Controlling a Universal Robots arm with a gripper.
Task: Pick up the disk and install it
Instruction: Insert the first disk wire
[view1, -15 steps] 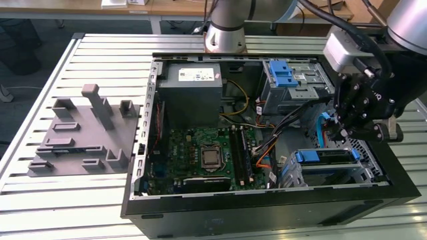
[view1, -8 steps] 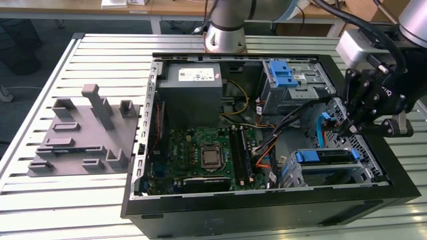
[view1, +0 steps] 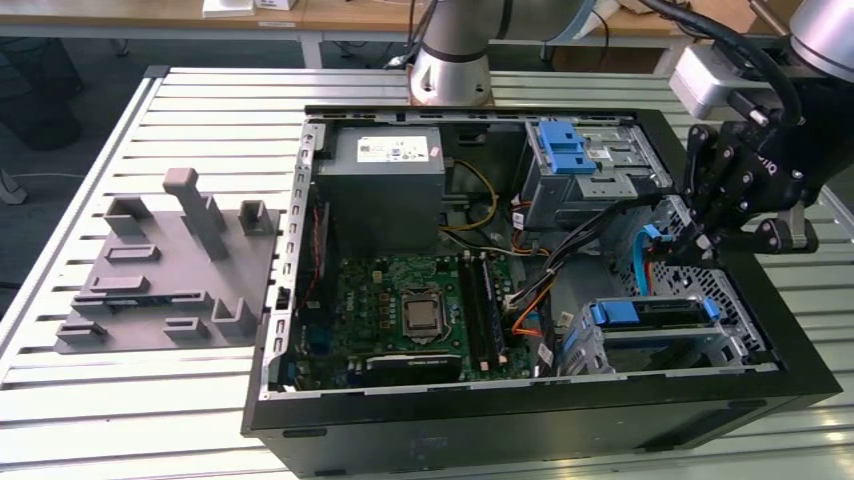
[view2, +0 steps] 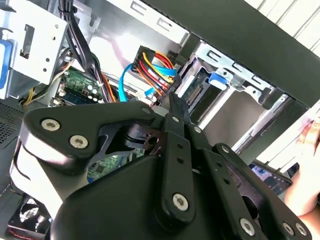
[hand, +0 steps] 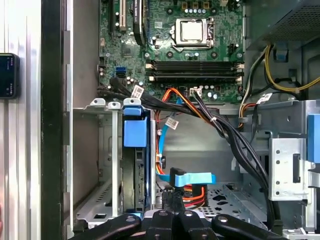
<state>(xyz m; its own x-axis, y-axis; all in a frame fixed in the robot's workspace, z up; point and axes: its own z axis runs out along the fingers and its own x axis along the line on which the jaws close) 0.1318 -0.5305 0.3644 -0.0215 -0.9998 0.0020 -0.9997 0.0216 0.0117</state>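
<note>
Evidently the task is sitting in its later part. The disk (view1: 650, 312) is standing on edge in a slot of the lower drive cage (view1: 731, 345), in the corner of the open computer case (view1: 534, 425) on the exterior view's right. Its blue carrier is showing along the cage's open top. The case itself is lying on its side on the slatted counter (view1: 134, 400).

The gripper (view1: 694, 248) is hanging inside the case just beside that cage, in the gap between it and the upper cage with the blue latch (view1: 587, 165). In the second wrist view the fingers (view2: 176, 117) are closing together to a narrow point, and nothing is showing between them. So the gripper is carrying nothing and is not touching the disk. Its tip is pointing toward the bundle of cables, near the flat blue cable (hand: 196, 178) that is arching up off the case floor next to the cage.

Judging from this, lifting the disk and dropping it into its slot are looking finished, since the disk is resting in the cage and the fingers are free of it. Two points are remaining open. I cannot tell whether the carrier is sitting fully home in its slot. I also cannot tell whether any cable is reaching the disk.
</note>
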